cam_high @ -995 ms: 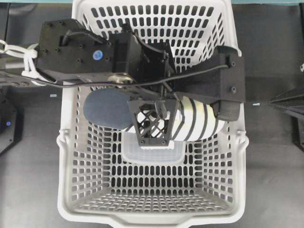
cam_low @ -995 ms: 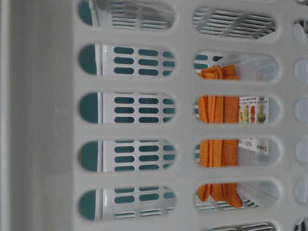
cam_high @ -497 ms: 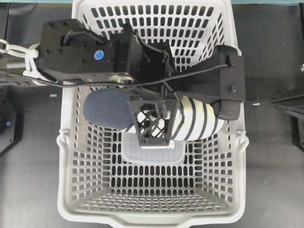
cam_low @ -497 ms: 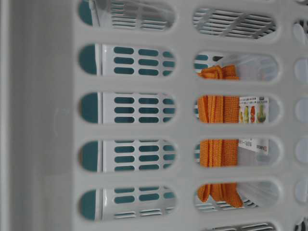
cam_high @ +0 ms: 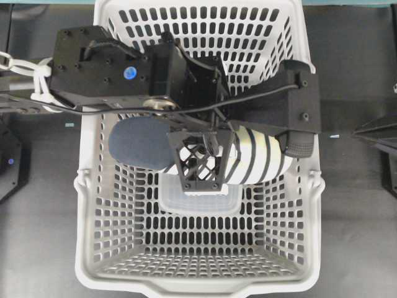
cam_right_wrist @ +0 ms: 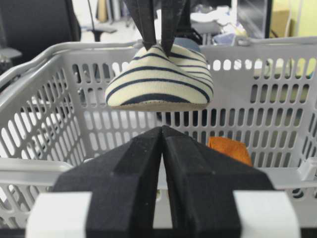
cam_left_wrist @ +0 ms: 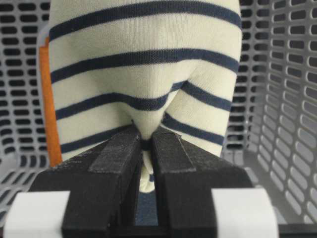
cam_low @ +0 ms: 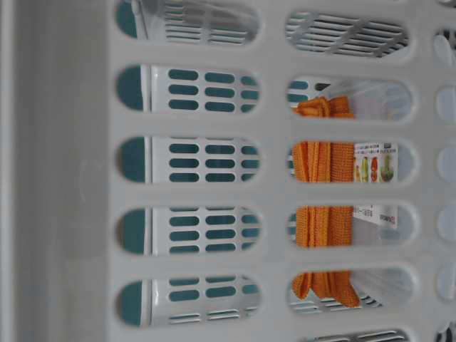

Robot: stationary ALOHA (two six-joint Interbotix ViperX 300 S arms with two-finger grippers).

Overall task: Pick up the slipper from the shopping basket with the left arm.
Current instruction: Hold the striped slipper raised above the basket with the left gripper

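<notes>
The left gripper (cam_left_wrist: 144, 148) is pinching a fold of the slipper (cam_left_wrist: 143, 74) between its two black fingers (cam_left_wrist: 116, 153), which are pressing nearly together on the striped fabric. In the right wrist view the slipper (cam_right_wrist: 159, 79) is hanging from those fingers above the rim of the shopping basket (cam_right_wrist: 59, 114). From overhead, its navy end is pointing left. The right gripper (cam_right_wrist: 162, 136) is sitting outside the basket, fingertips together on nothing. An orange cloth (cam_low: 324, 214) is lying inside.
</notes>
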